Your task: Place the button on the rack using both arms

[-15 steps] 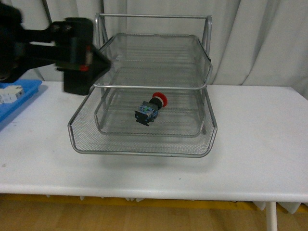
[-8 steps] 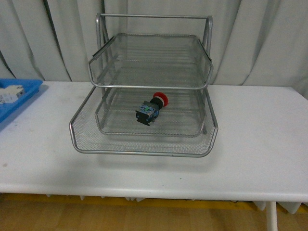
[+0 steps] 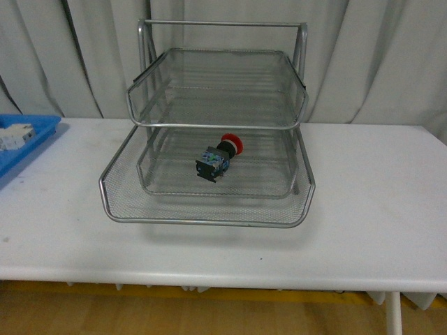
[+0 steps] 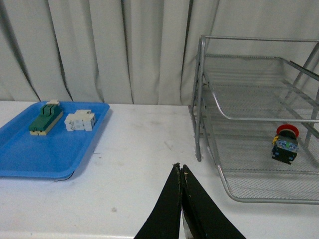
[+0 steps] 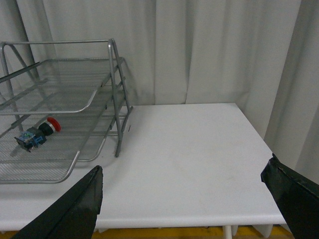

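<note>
The button (image 3: 218,157), red cap on a dark blue-black body, lies on its side on a lower shelf of the silver wire rack (image 3: 209,213). It also shows in the left wrist view (image 4: 285,143) and the right wrist view (image 5: 37,134). Neither arm shows in the front view. My left gripper (image 4: 180,167) is shut and empty, in front of the table's edge, facing the bare table left of the rack (image 4: 234,119). My right gripper (image 5: 184,181) is wide open and empty, in front of the table's edge, facing the table right of the rack (image 5: 79,107).
A flat blue tray (image 4: 50,149) holding a green block (image 4: 46,118) and a white block (image 4: 79,120) lies at the table's left; its corner shows in the front view (image 3: 28,143). Grey curtains hang behind. The table's front edge is close.
The left arm, which stood in front of the rack's upper left a second ago, has drawn out of the front view. The button and rack have not moved.
</note>
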